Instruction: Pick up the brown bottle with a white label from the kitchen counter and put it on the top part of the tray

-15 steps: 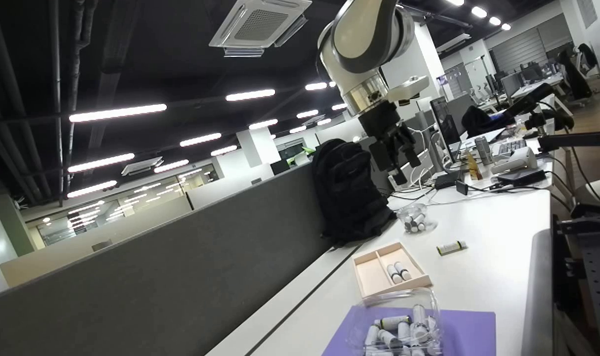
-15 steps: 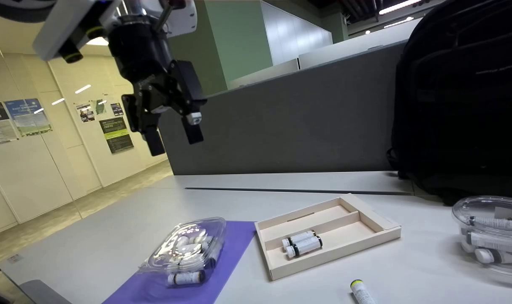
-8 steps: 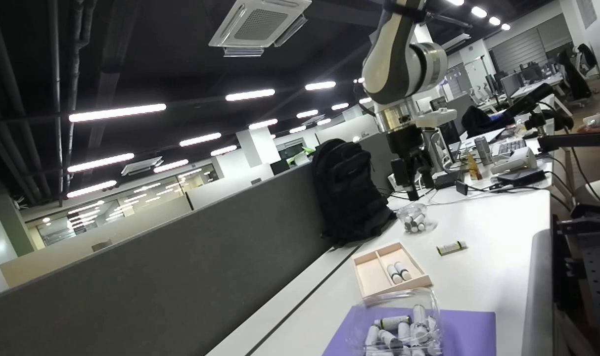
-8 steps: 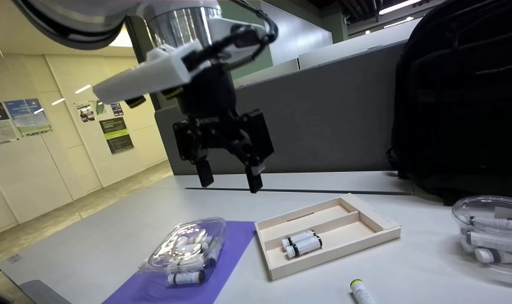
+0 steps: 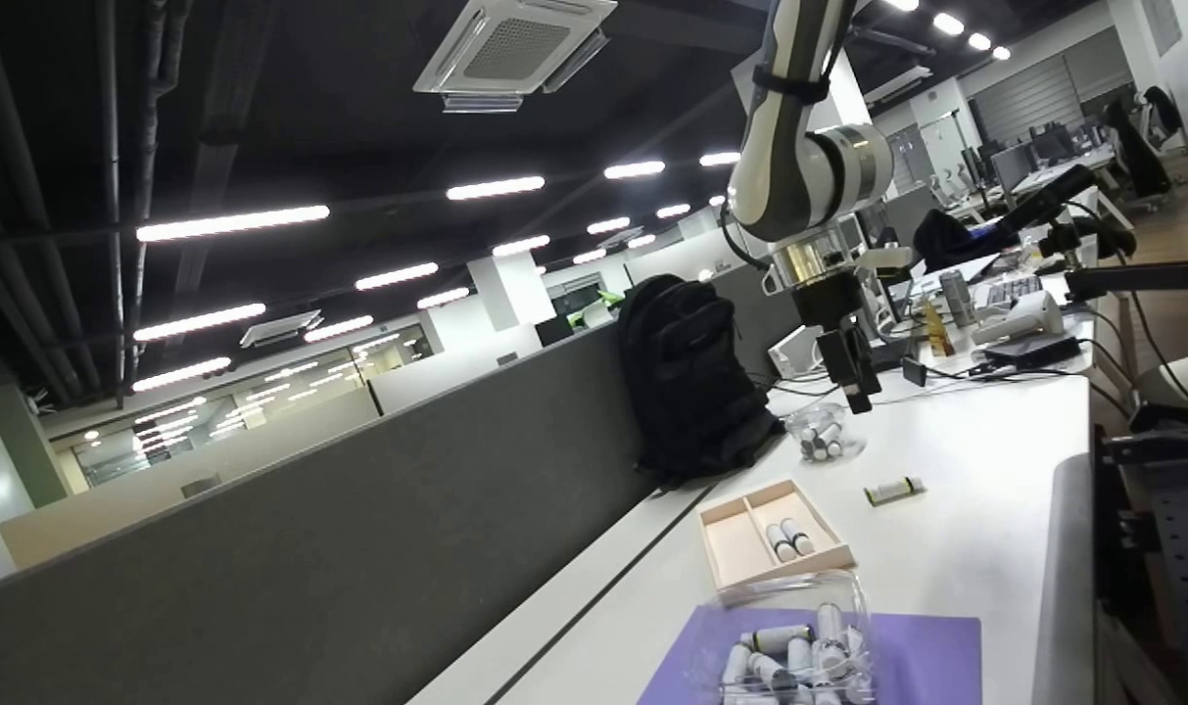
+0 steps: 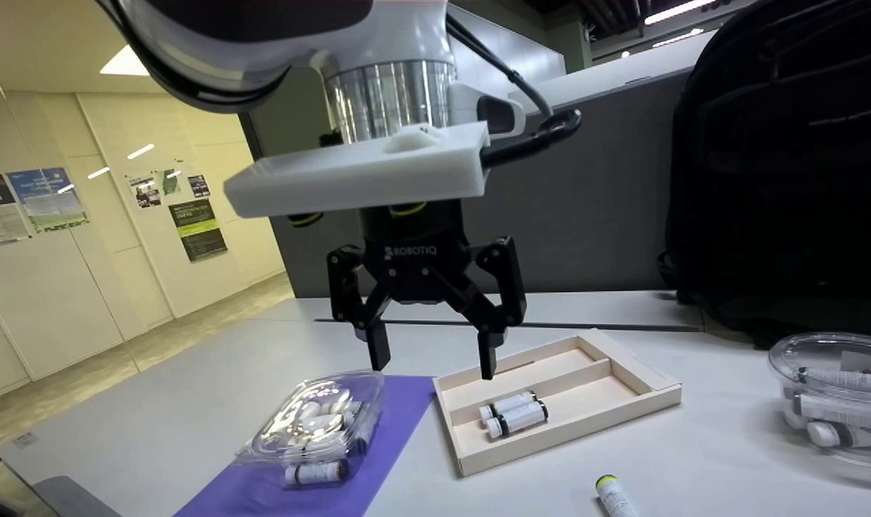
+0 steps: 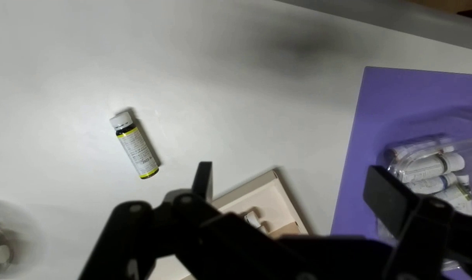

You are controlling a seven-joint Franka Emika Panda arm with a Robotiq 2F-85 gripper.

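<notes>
In an exterior view, lamps glare white at ten o'clock beneath a dark ceiling. In an exterior view, highlights wash out the box at seven. In the wrist view, soft shadow dims the counter at one; the bottle's shadow falls towards two; the fingers blur.

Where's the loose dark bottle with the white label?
In the wrist view, the dark bottle lies left of centre on the smooth white counter, with the pale divided tray at its lower right.
</notes>
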